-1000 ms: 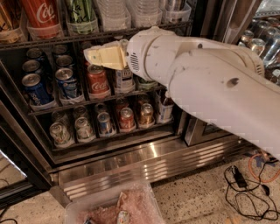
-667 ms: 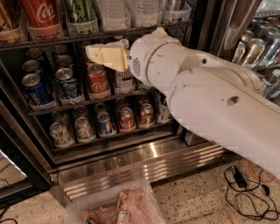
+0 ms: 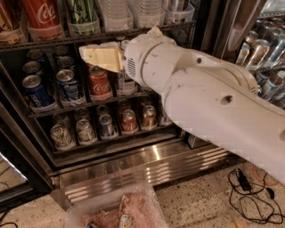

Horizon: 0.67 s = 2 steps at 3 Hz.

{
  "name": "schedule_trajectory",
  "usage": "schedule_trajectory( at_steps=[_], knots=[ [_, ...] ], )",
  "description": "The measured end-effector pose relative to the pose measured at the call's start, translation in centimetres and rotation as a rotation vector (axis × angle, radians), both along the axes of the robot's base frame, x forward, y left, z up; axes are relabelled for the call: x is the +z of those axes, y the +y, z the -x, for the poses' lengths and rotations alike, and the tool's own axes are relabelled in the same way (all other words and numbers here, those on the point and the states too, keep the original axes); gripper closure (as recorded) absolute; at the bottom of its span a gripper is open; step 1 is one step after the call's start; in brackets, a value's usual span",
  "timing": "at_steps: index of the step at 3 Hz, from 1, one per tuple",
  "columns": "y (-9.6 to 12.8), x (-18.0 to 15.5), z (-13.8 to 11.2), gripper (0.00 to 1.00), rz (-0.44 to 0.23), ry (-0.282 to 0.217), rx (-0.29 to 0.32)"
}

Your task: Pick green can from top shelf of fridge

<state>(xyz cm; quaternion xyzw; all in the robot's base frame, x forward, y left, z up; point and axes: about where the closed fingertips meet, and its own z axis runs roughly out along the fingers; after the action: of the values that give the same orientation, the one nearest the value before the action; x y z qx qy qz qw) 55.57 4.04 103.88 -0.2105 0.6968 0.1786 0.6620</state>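
Fridge (image 3: pixel 133 165): it is standing open in front of me, wire racks of cans rising above a ribbed steel base.
Arm (image 3: pixel 213 102): I am reaching in from the right, the thick white forearm crossing the middle rack and pointing left.
Top shelf (image 3: pixel 62 39): its thin front rail is running just above my wrist, carrying clear trays of tall cans and bottles.
Gripper (image 3: pixel 91 55): it is hanging in front of the middle rack, below the rail, aimed left and level.
Jaws: I cannot tell how wide they are standing; nothing is showing in them.
Green can (image 3: pixel 82 10): it is standing upright in a clear tray (image 3: pixel 84 28) on the top shelf, just right of the red cola can (image 3: pixel 42 13), above my gripper and a little to its left, well apart from it.
Handling: I am judging it full, so fairly heavy, with thin walls that dent under a hard squeeze, and probably cold and slick.
Hold: I am planning on the bare mid-body above the tray lip, squeezing across the width.
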Motion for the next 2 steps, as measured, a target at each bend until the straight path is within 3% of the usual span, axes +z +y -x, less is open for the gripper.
schedule_trajectory(
  at_steps=[2],
  knots=[
    [3.4, 0.5, -1.1, 0.00, -0.012, -0.029, 0.066]
  ],
)
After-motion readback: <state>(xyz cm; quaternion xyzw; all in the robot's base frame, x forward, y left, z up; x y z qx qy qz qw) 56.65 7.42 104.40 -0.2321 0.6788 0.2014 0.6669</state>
